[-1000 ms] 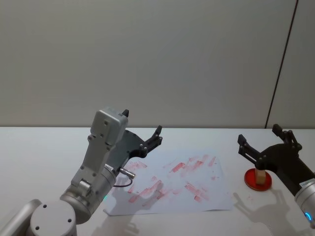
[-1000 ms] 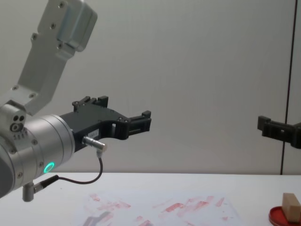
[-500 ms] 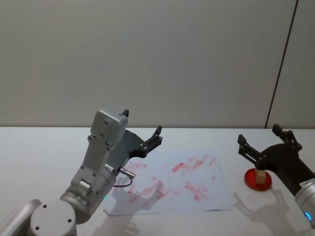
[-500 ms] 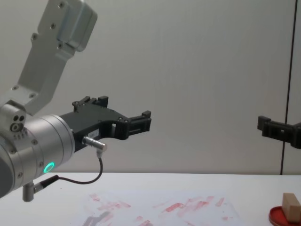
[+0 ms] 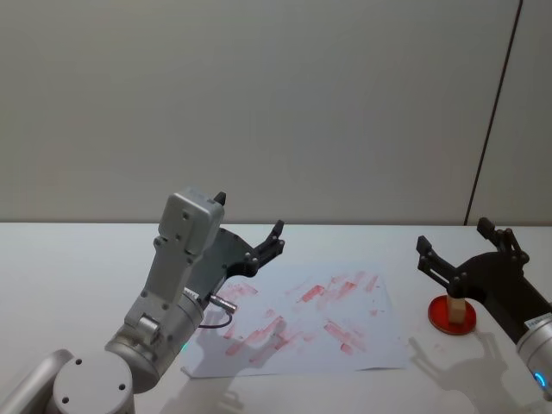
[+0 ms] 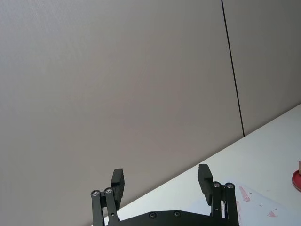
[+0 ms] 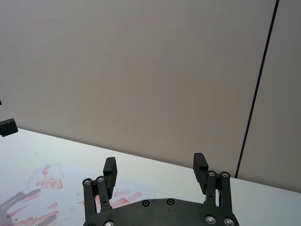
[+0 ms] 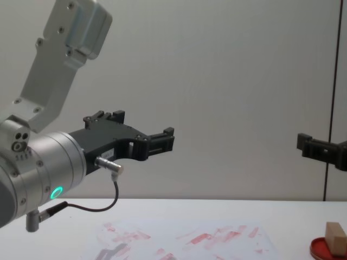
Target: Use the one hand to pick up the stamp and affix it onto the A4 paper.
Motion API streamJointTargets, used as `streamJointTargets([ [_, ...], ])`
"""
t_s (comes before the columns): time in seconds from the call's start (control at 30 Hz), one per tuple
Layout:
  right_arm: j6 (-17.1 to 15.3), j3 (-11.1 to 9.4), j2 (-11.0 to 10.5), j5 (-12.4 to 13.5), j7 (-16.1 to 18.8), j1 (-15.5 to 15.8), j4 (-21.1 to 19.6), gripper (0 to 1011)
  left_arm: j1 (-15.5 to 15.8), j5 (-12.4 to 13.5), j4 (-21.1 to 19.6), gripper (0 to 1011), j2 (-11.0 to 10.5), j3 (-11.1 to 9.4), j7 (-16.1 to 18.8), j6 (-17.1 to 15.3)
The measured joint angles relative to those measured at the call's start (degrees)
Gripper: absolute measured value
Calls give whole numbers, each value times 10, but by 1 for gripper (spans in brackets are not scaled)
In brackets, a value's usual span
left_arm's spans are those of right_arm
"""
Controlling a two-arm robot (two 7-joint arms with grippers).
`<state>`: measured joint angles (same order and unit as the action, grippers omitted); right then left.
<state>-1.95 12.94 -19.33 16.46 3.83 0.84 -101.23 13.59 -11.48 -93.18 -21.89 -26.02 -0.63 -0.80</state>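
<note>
Head view: right gripper [image 5: 457, 239] covers the top of the stamp [image 5: 454, 309].

Right gripper [image 7: 155, 161] spread wide, A4 paper [image 7: 61, 190] beyond

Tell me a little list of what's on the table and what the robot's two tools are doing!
stamp: small tan wooden block, standing on the ink pad
ink pad: flat, round, red, on the table right of the paper
A4 paper: white sheet with many red prints, lying flat
right tool: open, in the air above the stamp, not touching it
left tool: open, raised over the paper's left side, holding nothing
job so far: stamp not yet picked up
</note>
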Motion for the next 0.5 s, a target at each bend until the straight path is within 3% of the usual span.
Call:
streamJointTargets([
  [0.5, 0, 0, 0, 0, 0, 0, 0, 1001, 0, 0, 0, 1003, 0, 0, 0, 0],
])
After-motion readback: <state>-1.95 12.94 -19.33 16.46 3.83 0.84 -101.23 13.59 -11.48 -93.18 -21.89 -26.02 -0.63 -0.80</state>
